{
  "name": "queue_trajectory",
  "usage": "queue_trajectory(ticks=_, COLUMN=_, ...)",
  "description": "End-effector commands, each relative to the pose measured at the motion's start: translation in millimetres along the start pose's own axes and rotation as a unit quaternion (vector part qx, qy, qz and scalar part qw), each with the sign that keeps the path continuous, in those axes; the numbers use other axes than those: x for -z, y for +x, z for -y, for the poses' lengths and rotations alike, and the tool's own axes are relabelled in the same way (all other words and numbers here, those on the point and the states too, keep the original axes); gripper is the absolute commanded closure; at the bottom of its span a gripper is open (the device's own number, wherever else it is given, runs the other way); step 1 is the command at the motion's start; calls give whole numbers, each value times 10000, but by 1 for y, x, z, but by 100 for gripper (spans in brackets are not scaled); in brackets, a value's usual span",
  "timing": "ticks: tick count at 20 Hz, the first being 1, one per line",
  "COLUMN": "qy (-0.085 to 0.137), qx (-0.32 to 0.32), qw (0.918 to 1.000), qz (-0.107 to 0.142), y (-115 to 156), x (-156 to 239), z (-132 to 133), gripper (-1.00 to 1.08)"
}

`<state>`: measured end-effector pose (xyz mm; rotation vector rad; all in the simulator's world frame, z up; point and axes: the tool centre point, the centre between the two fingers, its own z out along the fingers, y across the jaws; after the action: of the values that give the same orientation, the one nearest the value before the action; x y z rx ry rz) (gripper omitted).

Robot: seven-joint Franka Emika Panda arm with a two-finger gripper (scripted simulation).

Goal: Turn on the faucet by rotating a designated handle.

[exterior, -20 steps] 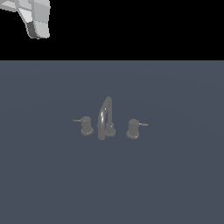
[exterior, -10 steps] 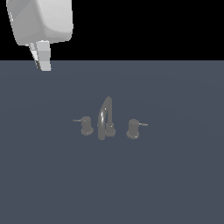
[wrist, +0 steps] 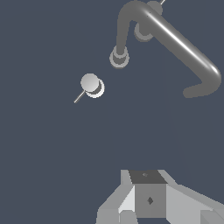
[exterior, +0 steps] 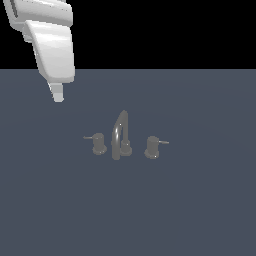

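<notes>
The faucet (exterior: 120, 136) stood mid-desk (exterior: 200, 210), fixed and rigid. Its handle (exterior: 99, 144), the knob with a thin lever rod (exterior: 88, 137) pointing to the exterior view's left, sat just beside the spout (exterior: 120, 132), well apart from my gripper (exterior: 58, 95). I judged the metal hard and slick, turning only about its own axis; the rod looked the better purchase, the knob body the sturdier. The exterior view showed my arm high and off toward its left. The wrist view alone showed the knob's round top (wrist: 90, 82) from above. Whether my jaws were spread or closed I could not tell.
</notes>
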<state>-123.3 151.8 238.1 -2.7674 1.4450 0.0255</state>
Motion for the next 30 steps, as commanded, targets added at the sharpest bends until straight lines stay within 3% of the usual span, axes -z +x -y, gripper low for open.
queue_trajectory(ticks=1, qy=9, qx=-216, qw=9998, qz=-1, y=3, x=-10, z=9, gripper=108)
queue_trajectory(ticks=17, qy=12, qx=-1497, qw=9887, qz=-45, y=33, x=-73, z=57, gripper=108)
queue_trajectory(ticks=23, qy=3, qx=-2060, qw=9785, qz=-77, y=51, x=-102, z=75, gripper=108)
queue_trajectory(ticks=30, qy=-5, qx=-2775, qw=9607, qz=-116, y=77, x=-137, z=96, gripper=108)
